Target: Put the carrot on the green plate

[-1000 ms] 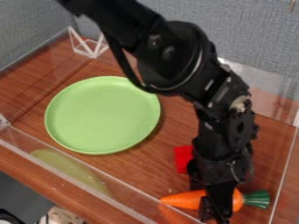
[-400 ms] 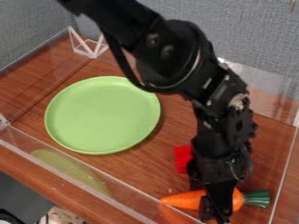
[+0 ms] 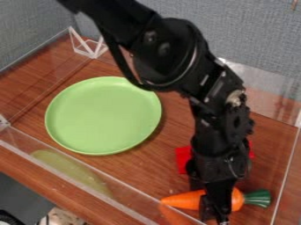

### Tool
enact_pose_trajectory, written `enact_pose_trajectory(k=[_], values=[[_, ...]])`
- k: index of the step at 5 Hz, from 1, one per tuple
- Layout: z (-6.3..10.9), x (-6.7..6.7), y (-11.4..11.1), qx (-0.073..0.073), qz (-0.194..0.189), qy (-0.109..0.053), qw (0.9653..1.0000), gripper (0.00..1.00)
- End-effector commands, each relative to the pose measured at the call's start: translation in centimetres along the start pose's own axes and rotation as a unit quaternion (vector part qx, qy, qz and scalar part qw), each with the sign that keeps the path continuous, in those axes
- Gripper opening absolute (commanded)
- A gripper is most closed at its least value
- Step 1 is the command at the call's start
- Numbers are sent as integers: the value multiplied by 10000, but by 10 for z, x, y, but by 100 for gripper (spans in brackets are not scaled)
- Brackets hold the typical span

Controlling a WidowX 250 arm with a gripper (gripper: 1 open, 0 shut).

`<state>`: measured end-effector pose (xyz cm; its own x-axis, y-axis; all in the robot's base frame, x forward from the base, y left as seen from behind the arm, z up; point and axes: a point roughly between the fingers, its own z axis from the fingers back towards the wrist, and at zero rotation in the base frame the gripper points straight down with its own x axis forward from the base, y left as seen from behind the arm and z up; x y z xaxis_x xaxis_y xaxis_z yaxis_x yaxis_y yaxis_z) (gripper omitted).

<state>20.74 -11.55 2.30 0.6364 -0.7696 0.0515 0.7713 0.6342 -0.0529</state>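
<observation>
From the 1 camera view, the gripper (image 3: 217, 207) points straight down at the near right of the table, clenched on the carrot (image 3: 200, 200), which lies on its side just in front of the red block (image 3: 185, 158). The green plate (image 3: 102, 114) sits well apart, to the left and farther back. I'd lift straight up before swinging left, so the carrot clears the plate's rim. The fingertips run into the frame's bottom edge, and the arm hides most of the red block.
</observation>
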Motion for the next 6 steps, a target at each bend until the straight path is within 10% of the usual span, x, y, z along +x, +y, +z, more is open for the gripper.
enact_pose_trajectory(k=[1, 6], values=[[0, -7, 1, -83, 39, 73, 9999, 0], [1, -9, 4, -165, -27, 152, 9997, 0]])
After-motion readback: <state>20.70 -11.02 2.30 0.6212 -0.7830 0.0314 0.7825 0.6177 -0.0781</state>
